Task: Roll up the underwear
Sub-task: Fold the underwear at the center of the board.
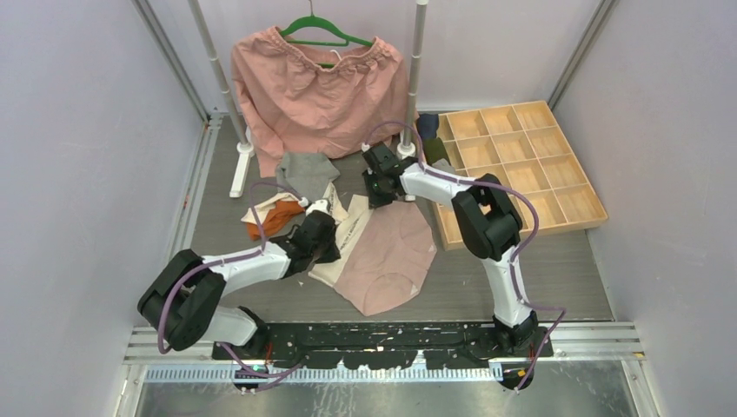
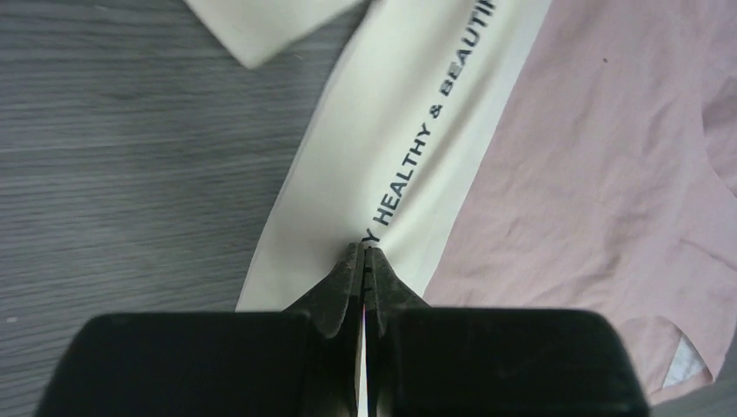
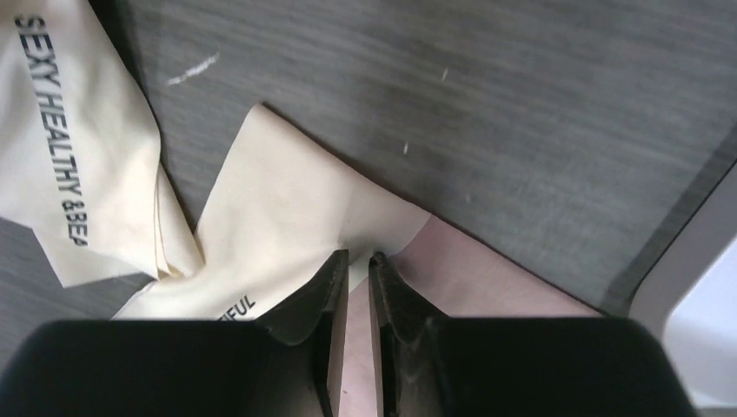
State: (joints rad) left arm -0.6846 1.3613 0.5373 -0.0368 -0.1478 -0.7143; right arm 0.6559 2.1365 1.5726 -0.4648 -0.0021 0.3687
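A dusty pink underwear (image 1: 391, 256) with a cream printed waistband (image 1: 352, 228) lies flat mid-table. My left gripper (image 1: 335, 241) is at the waistband's near left end. In the left wrist view the left gripper (image 2: 362, 250) is shut, its tips pinching the waistband (image 2: 408, 130) beside the pink cloth (image 2: 600, 174). My right gripper (image 1: 380, 193) is at the far corner; in the right wrist view the right gripper (image 3: 358, 258) is shut, with cream and pink cloth (image 3: 487, 282) between its fingers. Grey underwear (image 1: 306, 171) and orange underwear (image 1: 269, 224) lie to the left.
A large salmon garment (image 1: 317, 87) on a green hanger (image 1: 326, 33) hangs at the back between two white posts (image 1: 414, 78). A wooden compartment tray (image 1: 556, 204) stands at the right, with dark cloth rolls (image 1: 432, 143) at its far-left corner.
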